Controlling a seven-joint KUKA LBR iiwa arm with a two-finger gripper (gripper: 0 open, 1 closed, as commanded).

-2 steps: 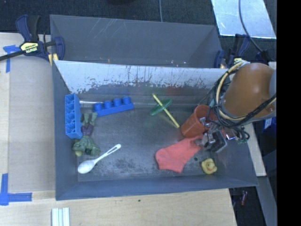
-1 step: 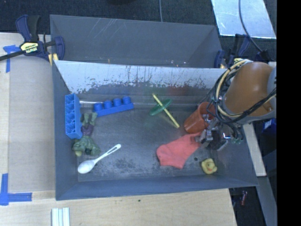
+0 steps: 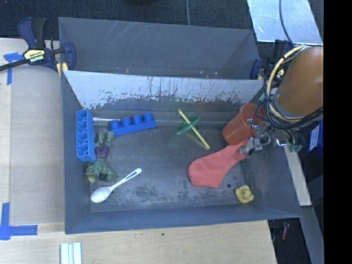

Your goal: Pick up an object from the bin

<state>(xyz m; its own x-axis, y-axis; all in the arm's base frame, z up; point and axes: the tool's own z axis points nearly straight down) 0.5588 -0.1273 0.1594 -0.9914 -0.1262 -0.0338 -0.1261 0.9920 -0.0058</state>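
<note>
Down at the right side of the bin [image 3: 165, 220], the tool [image 3: 253, 143] was pinched shut on the tip of a pink cloth [image 3: 212, 170]. An orange cup [image 3: 237, 128] lay just beside it.

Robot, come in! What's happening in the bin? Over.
Gripper far right, at upper tip of red cloth. Hold not confirmed. Orange cup crowding right beside.

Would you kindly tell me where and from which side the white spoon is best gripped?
Probably take the white spoon at the middle of its thin handle, from straight above, closing across it. It lies flat and slantwise on the bin floor, bowl lower left; the green figure crowds the bowl end, while the handle has bare floor around.
</note>
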